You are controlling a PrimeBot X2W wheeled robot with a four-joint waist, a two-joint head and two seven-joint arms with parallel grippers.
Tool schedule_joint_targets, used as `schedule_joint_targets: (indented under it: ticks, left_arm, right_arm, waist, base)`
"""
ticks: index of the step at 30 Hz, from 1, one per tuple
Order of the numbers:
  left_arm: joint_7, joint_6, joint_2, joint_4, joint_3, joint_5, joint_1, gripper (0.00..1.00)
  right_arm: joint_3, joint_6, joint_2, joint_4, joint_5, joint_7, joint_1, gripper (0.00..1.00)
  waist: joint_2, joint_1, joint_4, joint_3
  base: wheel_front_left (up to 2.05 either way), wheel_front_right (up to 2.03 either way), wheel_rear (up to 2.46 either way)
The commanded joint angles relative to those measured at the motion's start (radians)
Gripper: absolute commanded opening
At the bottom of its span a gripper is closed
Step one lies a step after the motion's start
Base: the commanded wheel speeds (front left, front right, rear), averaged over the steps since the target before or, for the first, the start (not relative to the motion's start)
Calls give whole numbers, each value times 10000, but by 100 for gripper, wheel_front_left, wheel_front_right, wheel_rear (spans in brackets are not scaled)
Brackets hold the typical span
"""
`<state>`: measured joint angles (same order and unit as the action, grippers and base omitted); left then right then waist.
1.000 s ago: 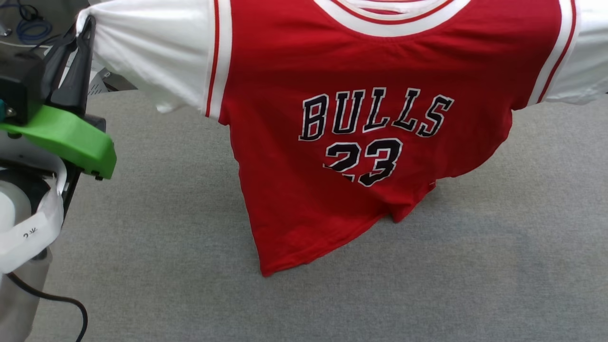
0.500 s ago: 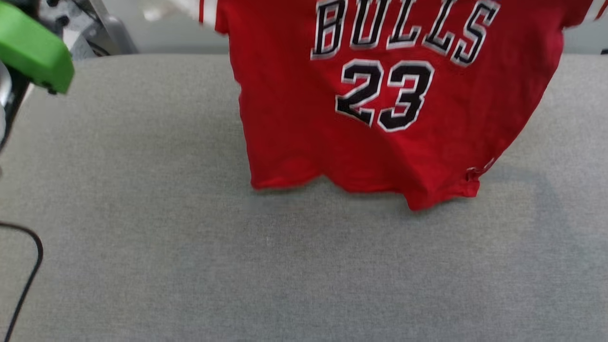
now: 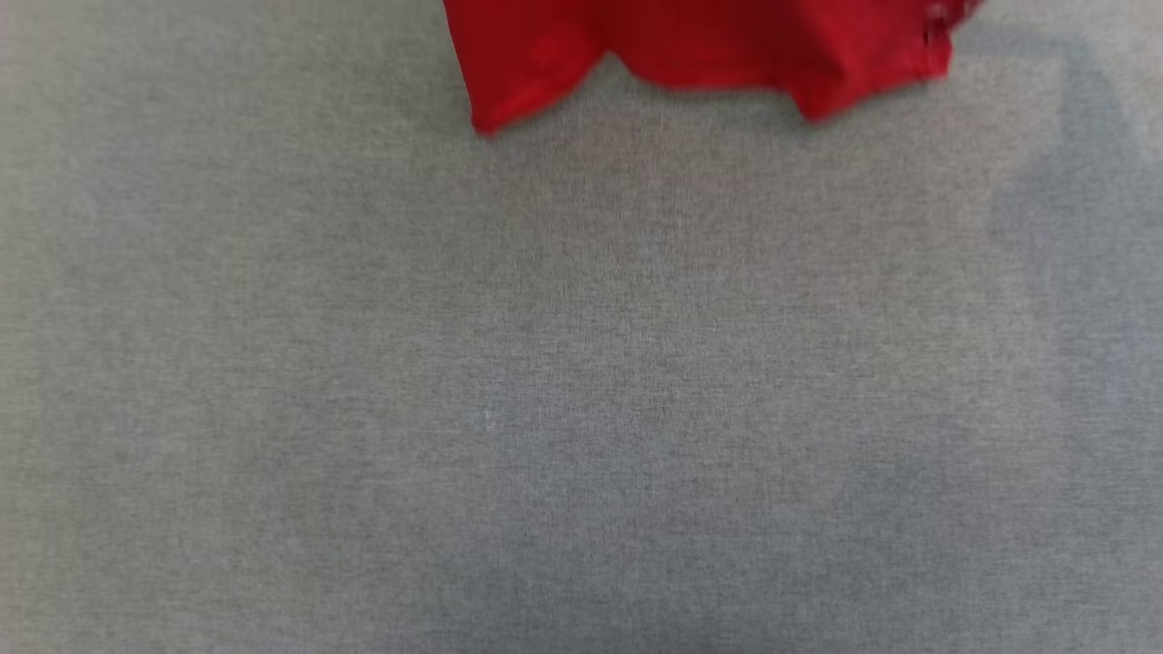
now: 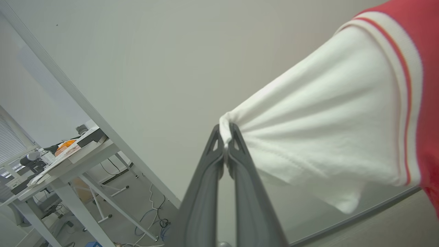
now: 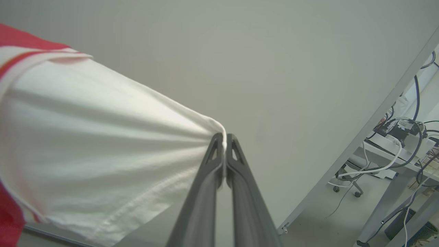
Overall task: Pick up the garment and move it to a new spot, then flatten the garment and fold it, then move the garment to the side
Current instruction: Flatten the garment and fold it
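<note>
Item: garment (image 3: 690, 45). Red hem only, at top of head view over grey table (image 3: 581, 381) (camera tipped down since prev. frames; not a drop). L gripper (image 4: 226, 142) & R gripper (image 5: 224, 145) each clamped on a sleeve tip (image 4: 224, 125), shirt stretched betw. them. Status: mid-carry; lay-down pending.

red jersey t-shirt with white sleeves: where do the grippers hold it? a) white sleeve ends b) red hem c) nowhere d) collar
a: the left gripper and right gripper are each shut on a white sleeve end of the red jersey T-shirt.
</note>
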<state>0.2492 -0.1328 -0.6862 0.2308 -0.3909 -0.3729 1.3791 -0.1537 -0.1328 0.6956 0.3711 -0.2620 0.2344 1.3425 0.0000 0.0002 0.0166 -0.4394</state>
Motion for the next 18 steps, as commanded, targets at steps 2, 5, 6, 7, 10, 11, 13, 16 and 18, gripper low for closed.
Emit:
schedule_joint_targets:
  ticks: [2,5,6,7,10,11,13,16,18]
  left_arm:
    - [-312,26,-48,581,-287,-248,828,0]
    - [-810,24,-32,1349,-671,-293,1745,0]
    - [-1025,24,39,1612,-710,-288,2071,0]
    - [-1230,24,92,1831,-754,-257,2325,0]
    - [-2092,23,325,2607,-893,-83,2899,0]
    - [-2360,23,371,2859,-924,-42,3014,0]
    - [-2950,23,527,3414,-906,-30,3230,0]
    - [-3769,23,804,4181,-988,-33,3165,0]
    - [-4097,22,989,4651,-1097,-159,2956,0]
  right_arm:
    - [-521,21,31,506,511,-493,818,0]
    - [-939,21,-177,1344,806,-899,1741,0]
    - [-944,21,-236,1639,888,-1032,2104,0]
    - [-858,21,-308,1873,936,-1144,2387,0]
    - [-620,21,-612,2792,1236,-1671,3112,0]
    - [-596,21,-695,3043,1337,-1826,3259,0]
    - [-554,21,-855,3542,1522,-2134,3540,0]
    - [-589,21,-1164,4208,1648,-2630,3624,0]
    - [-631,21,-1335,4588,1667,-2893,3519,0]
  waist:
    - [0,-2,-212,-1223]
    - [0,-2,-216,-1528]
    - [0,-2,-185,-1673]
    - [0,-2,-162,-1794]
    - [0,-2,-103,-2032]
    - [0,-2,-88,-2084]
    - [0,-2,-33,-2224]
    - [0,-2,40,-2285]
    - [0,-2,83,-2254]
  base:
    - [0,0,0]
    - [0,0,0]
    - [0,0,0]
    - [0,0,0]
    - [0,0,0]
    - [0,0,0]
    - [0,0,0]
    - [0,0,0]
    - [0,0,0]
